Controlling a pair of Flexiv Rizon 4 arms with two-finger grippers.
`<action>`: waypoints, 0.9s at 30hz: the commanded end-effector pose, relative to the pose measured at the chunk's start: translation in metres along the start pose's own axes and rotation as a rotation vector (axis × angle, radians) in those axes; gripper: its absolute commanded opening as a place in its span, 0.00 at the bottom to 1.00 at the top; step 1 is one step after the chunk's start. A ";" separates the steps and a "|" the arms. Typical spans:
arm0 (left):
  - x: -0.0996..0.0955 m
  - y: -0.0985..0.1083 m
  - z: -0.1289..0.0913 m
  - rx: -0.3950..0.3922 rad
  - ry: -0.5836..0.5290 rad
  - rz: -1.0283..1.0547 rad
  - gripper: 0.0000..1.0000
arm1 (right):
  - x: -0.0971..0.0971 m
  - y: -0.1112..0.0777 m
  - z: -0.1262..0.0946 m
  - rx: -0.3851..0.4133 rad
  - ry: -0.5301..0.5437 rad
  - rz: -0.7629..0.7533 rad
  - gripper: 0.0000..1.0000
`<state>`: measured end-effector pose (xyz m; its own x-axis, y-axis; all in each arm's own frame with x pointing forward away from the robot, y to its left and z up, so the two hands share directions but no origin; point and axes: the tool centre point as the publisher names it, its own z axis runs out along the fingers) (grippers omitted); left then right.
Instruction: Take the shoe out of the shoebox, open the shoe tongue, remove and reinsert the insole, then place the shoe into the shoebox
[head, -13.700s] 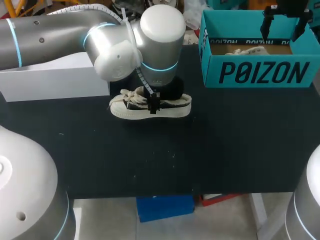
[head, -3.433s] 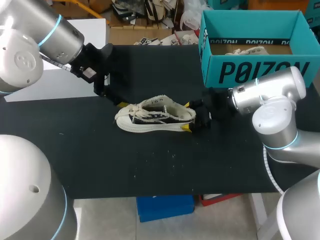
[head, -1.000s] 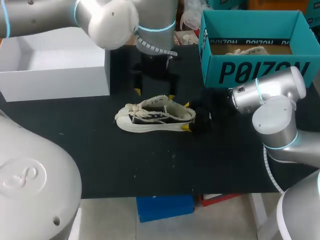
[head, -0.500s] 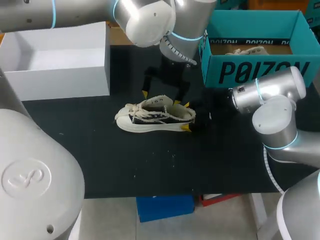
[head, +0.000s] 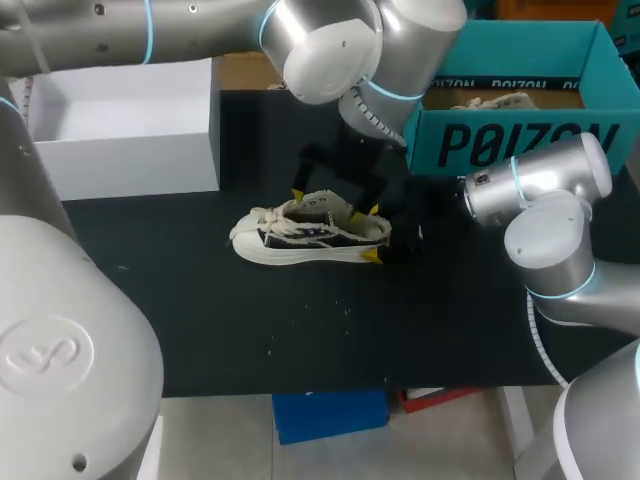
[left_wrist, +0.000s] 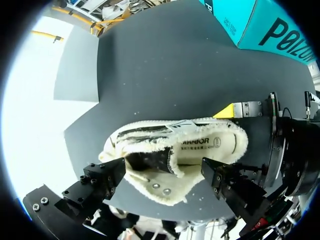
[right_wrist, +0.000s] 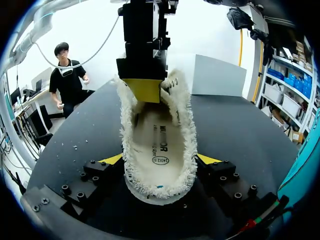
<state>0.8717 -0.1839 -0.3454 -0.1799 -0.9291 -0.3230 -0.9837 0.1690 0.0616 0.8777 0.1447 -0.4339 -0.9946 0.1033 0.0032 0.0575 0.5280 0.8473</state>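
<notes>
A cream low-top shoe (head: 300, 238) with a frayed collar lies on its sole on the black table (head: 200, 320), toe to the left. Its printed insole (right_wrist: 160, 145) shows inside. My right gripper (head: 372, 235) grips the heel, a yellow-tipped finger pressed against each side (right_wrist: 112, 159). My left gripper (head: 333, 200) hangs open just above the shoe's middle, and its fingers (left_wrist: 100, 180) straddle the tongue and collar without touching. One left fingertip (right_wrist: 145, 90) shows over the tongue in the right wrist view. The teal shoebox (head: 520, 145) stands at the back right.
A second pale shoe (head: 490, 100) lies inside the teal shoebox. A white open box (head: 120, 140) sits at the back left. The left arm's big elbow (head: 330, 45) hangs over the table's rear middle.
My right arm has swung left and come down to grip the shoe's heel. The left gripper and the shoe have barely moved.
</notes>
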 end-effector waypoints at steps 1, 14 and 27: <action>0.006 -0.003 0.006 -0.002 -0.037 -0.007 1.00 | -0.001 0.000 0.003 0.002 -0.001 0.001 0.00; 0.005 0.003 0.019 -0.019 -0.089 -0.033 1.00 | -0.001 0.000 0.003 0.002 -0.001 0.001 0.00; -0.004 0.009 0.026 -0.039 -0.107 -0.046 0.08 | -0.001 0.000 0.003 0.002 -0.001 0.001 0.00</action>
<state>0.8644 -0.1718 -0.3675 -0.1368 -0.8949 -0.4247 -0.9903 0.1124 0.0821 0.8777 0.1448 -0.4339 -0.9946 0.1033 0.0031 0.0575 0.5280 0.8473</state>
